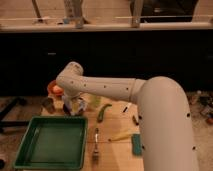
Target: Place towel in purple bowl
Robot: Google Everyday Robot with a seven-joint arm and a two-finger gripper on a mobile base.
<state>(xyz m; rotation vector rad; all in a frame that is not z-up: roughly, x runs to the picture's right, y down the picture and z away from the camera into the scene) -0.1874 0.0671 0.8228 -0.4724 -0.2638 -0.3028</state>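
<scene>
My arm reaches from the right across the wooden table (117,125) to its far left. My gripper (73,106) hangs below the wrist, pointing down just behind the green tray. A pale, whitish-blue bundle (79,105) shows at the gripper; it may be the towel, but I cannot tell whether it is held. A round orange-red object (55,89) sits just behind and left of the gripper. I cannot make out a purple bowl; it may be hidden by the arm.
A green tray (50,142) lies at the front left. A fork (95,146) lies beside it. A green curved item (103,111), a yellow item (120,136) and a green sponge (136,144) lie mid-table. Dark cabinets stand behind.
</scene>
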